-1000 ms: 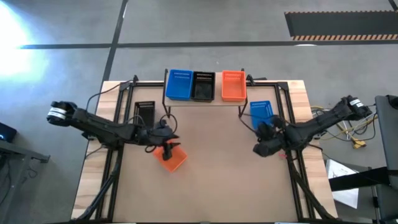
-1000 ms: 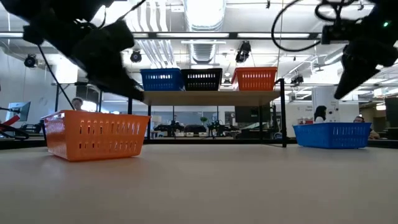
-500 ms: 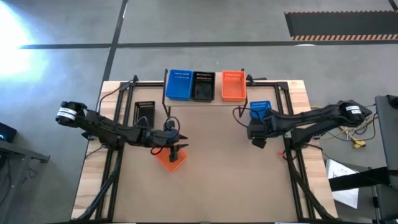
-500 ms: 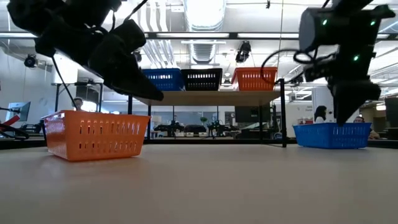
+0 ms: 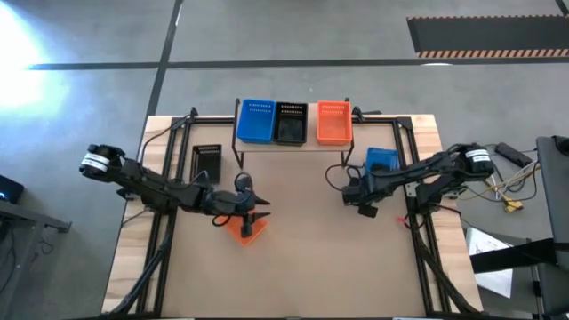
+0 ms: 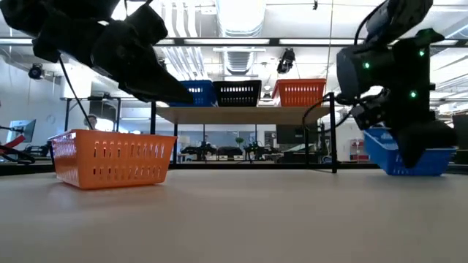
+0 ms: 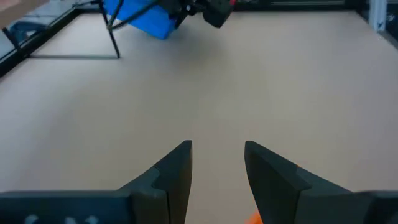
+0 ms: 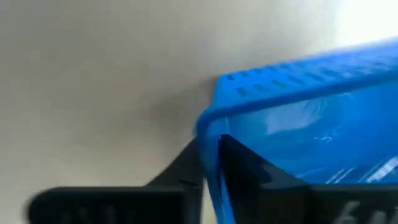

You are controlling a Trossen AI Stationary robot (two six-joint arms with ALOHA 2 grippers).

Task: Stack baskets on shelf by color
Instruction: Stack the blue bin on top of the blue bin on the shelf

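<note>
Taking the shelf [image 5: 293, 147] as the reference and working from the table's near edge back toward it. Closest in is the loose orange basket [image 5: 247, 228], sitting flat on the table [image 5: 311, 267] well out in front of the shelf, off toward its blue end. The left gripper [image 5: 258, 213] hangs right over that basket's shelf-side rim, and the left wrist view shows its fingers [image 7: 174, 171] spread apart with only bare tabletop between them, so nothing is held.

A bit nearer the shelf, out past its orange end, the right gripper [image 5: 356, 193] has its fingers [image 8: 186, 171] pinched onto the rim of a loose blue basket [image 5: 382, 163]. In the low view that basket [image 6: 406, 153] sits tilted, one end raised off the table.

Beside the shelf's blue end, a black basket [image 5: 206, 161] lies on the table by itself.

Farthest back, on the shelf's plank, three baskets stand in a row, touching or nearly so: blue [image 5: 255, 121], black [image 5: 291, 123], then orange [image 5: 333, 123].
</note>
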